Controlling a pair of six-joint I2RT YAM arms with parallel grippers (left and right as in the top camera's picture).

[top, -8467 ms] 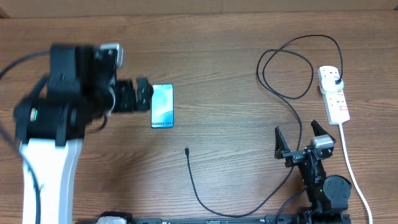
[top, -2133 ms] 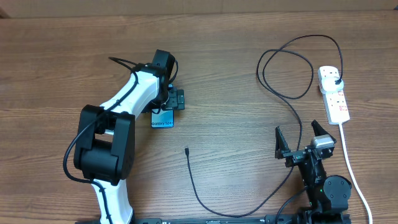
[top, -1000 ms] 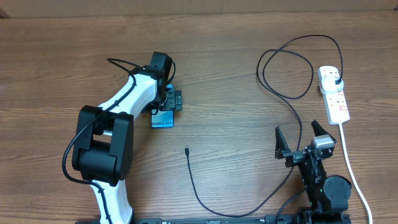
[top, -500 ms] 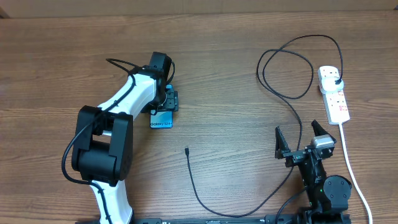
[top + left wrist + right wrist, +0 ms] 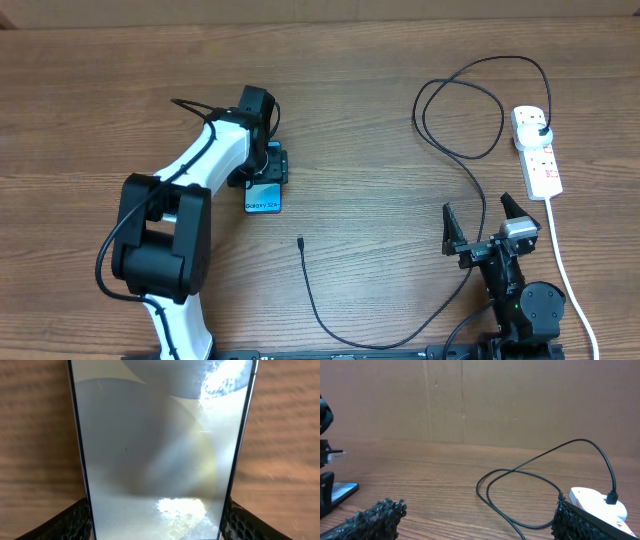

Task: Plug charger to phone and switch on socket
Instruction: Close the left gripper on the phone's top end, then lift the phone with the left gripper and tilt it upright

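The wooden table (image 5: 100,60) fills the overhead view. The white and black left arm (image 5: 200,160) reaches from the 7 o'clock edge up toward 11 o'clock. Its left gripper (image 5: 268,165) (image 5: 155,522) is closed across the width of the phone (image 5: 263,195) (image 5: 160,450). In the wrist view a black pad (image 5: 75,520) presses against each long edge.

The right gripper (image 5: 482,222) (image 5: 475,520) sits at 5 o'clock with its fingers spread wide and nothing between them.

The charger (image 5: 470,160) (image 5: 520,475) is a thin black cable. It loops at 1 o'clock, runs down past the right gripper, sweeps along the 6 o'clock edge and rises toward the middle.

The socket (image 5: 537,155) (image 5: 592,500), a white strip with red-marked switches, lies at 3 o'clock. Its long axis runs roughly 12 to 6, leaning slightly toward 5. The charger's white plug (image 5: 541,132) sits in its 12 o'clock outlet, and a thick white cord (image 5: 560,260) leaves the 6 o'clock end.

The phone lies flat at 10 o'clock from the table's centre, long axis 12 to 6. Its upper half is under the gripper and the "Galaxy S24" end points to 6. The screen is light blue-teal, with pale glare patches close up.

The plug tip (image 5: 301,241) rests on the table at 6 o'clock from centre, pointing to 12, well apart from the phone.
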